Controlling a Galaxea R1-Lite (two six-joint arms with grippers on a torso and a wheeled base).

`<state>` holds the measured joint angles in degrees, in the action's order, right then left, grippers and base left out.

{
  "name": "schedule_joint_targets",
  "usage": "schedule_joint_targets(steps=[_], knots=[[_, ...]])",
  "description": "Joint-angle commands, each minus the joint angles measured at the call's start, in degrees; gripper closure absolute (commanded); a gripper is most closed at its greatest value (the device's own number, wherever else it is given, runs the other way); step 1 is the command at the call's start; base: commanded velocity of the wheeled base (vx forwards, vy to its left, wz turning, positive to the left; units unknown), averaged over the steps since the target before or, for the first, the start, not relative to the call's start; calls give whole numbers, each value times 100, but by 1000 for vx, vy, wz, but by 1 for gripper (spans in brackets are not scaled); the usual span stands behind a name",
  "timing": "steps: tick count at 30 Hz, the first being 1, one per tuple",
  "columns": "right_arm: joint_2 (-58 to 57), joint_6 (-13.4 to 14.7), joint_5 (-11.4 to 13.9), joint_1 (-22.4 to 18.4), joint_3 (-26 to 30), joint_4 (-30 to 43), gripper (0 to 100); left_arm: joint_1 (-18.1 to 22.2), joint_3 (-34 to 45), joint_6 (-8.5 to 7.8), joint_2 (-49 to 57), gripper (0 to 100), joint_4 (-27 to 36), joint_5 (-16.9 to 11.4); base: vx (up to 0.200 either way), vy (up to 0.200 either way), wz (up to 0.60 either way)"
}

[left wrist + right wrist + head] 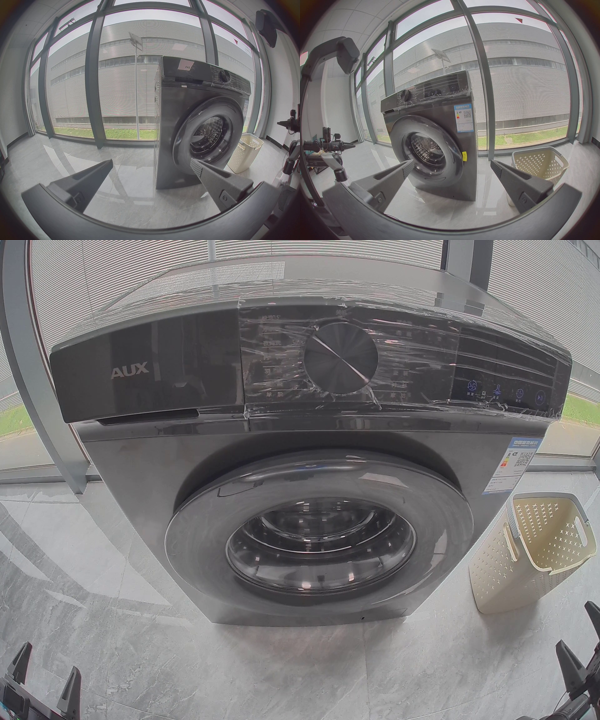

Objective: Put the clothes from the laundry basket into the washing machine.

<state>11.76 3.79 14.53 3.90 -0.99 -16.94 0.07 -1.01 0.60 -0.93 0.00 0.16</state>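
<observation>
1. Head view: the laundry basket stands on the floor just beside the washing machine, on the robot's right, with a narrow gap between them. It is cream, with perforated walls and a grip slot near its rim, and stands upright. Its inner walls show, and I cannot make out any clothes in it.
2. The washing machine is a dark grey front-loader that faces the robot. Its round door is shut, and the steel drum shows through the glass.
3. A round dial sits in the middle of the control panel, which is wrapped in clear plastic film. A printed label is stuck on the front at the upper corner on the basket's side.
4. The left hand is low at the near left, above the floor and well apart from the machine. Its two dark fingers are spread wide with nothing between them.
5. The right hand is low at the near right, near the basket but not touching it. It is likewise wide open and holds nothing.
6. The floor is glossy grey marble-look tile. Behind the machine tall windows with dark frames look out on a strip of grass and a ribbed grey building.
</observation>
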Motion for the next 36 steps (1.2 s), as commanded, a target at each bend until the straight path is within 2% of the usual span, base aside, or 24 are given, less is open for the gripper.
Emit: schedule_joint_targets(steps=[1,4,6,10,11,15,16,18,23,26,31,36], knots=[[-1159,43,305,-425,99,833,0,1,92,28,84,0,0,11,0,0,0],[-1168,87,234,-416,99,1290,0,1,92,72,75,0,0,11,0,0,0],[-1168,34,146,-425,99,1264,0,1,92,90,75,0,0,19,0,0,0],[-1168,-159,-917,-425,99,1352,0,1,92,116,75,0,0,19,0,0,0],[-1159,-177,-1093,-425,99,1387,0,1,92,116,75,0,0,19,0,0,0],[-1150,-449,-1260,-416,99,1519,0,1,92,107,84,0,0,19,0,0,0],[-1132,-449,-1444,-416,99,1712,0,1,92,107,84,0,-9,19,0,0,0],[-1124,-318,-1550,-408,37,1861,0,1,92,125,75,0,-9,19,0,0,0],[-1124,-309,-1541,-416,46,1844,0,1,92,134,75,0,-9,19,0,0,0],[-1124,-467,-1348,-408,55,1800,0,1,92,134,75,0,-9,28,0,0,0],[-1124,-397,-1462,-416,99,1694,0,1,92,134,75,0,-9,19,0,0,0],[-1124,-405,-1462,-416,99,1694,0,1,92,116,75,0,-9,11,0,0,0]])
